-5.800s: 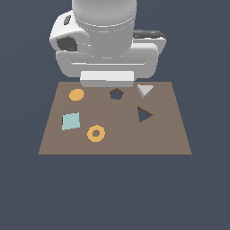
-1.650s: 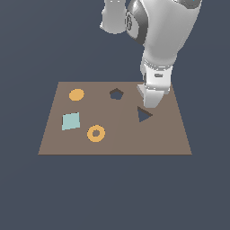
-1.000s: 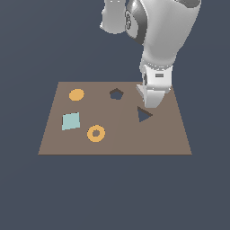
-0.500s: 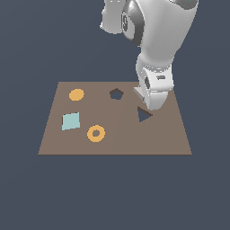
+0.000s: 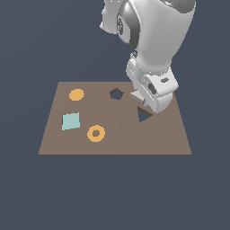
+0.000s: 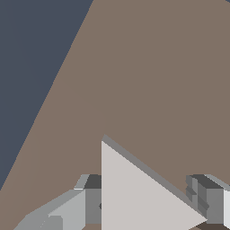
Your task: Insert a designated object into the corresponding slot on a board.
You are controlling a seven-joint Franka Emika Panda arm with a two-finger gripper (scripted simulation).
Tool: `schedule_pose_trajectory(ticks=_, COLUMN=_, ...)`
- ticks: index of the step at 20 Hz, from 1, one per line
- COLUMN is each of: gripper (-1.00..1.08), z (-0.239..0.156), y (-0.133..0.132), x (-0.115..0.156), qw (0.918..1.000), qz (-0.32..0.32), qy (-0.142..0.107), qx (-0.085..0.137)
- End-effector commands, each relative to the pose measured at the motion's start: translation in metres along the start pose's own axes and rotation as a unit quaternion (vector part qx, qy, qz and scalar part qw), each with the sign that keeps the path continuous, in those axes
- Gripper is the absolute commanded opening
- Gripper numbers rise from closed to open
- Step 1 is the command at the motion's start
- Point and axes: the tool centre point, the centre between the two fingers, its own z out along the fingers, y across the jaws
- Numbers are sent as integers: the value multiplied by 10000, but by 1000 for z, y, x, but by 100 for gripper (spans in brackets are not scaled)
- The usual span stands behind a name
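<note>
Flat brown rectangular board, dark navy triangle-shaped slot empty, light grey triangular piece clamped between gripper fingers, apex toward three o'clock

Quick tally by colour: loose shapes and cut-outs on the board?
Orange: 2, disc and ring
Pale teal: 1, square
Light grey: 1, triangle in the gripper
Dark holes: 2, pentagon and triangle slot
Total: 6

No readable text anywhere, as far as I can see. No labels, brand marks, numbers or signs on the board, the arm, or any of the shapes. Just plain flat colours everywhere.
</note>
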Motion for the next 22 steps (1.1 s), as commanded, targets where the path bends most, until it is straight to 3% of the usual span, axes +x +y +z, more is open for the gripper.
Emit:
schedule_pose_trajectory(ticks=1, gripper=-100, z=-1, y=4, x=-4, qw=9989, qz=-476, qy=-1, qx=-2)
schedule_pose_trajectory(ticks=6, gripper=-100, z=-2, y=13, x=-12, qw=9898, qz=-1422, qy=-2, qx=-3)
schedule_pose_trajectory(ticks=10, gripper=-100, z=-2, y=22, x=-17, qw=9760, qz=-2177, qy=-2, qx=-4)
schedule_pose_trajectory(ticks=14, gripper=-100, z=-3, y=31, x=-20, qw=9562, qz=-2928, qy=-2, qx=-4)
schedule_pose_trajectory(ticks=22, gripper=-100, z=-4, y=48, x=-21, qw=9082, qz=-4186, qy=-2, qx=-2)
